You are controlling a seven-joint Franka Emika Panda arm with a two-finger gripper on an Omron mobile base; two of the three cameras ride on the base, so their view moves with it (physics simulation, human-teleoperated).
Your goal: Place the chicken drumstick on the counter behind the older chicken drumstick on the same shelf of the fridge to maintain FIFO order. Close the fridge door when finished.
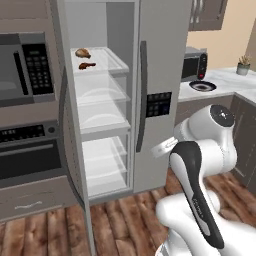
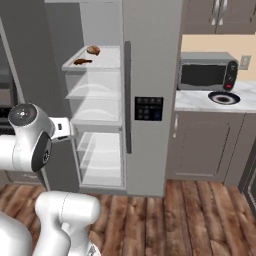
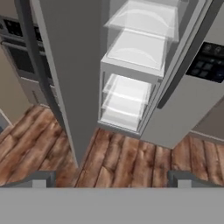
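1. Grey is what I see most of: the fridge (image 1: 150, 60) stands in the middle of both base views, its plain fridge door (image 1: 70, 130) swung wide open towards the left of the left base view.
2. On the top shelf (image 1: 107, 62) of the white interior, upper centre of the left base view, I see the chicken drumstick (image 1: 83, 52), plump and tan, lying behind the older chicken drumstick (image 1: 86, 65), slim and reddish-brown. The two lie near each other; I cannot tell whether they touch.
3. The right base view shows the same pair, upper left of centre: chicken drumstick (image 2: 93, 49) further back, older one (image 2: 82, 61) nearer the shelf's front edge.
4. My gripper (image 3: 112, 177) sits at the bottom of the hand view, jaws spread fully apart with nothing between them, looking at the lower shelves and the wooden floor (image 3: 127, 162).
5. The marble worktop (image 2: 200, 102) at the right of the right base view carries a microwave (image 2: 207, 72) and a dark plate (image 2: 224, 97).
6. The black dispenser panel (image 2: 148, 108) shows small marks that I cannot read; I find no legible writing or brand anywhere.
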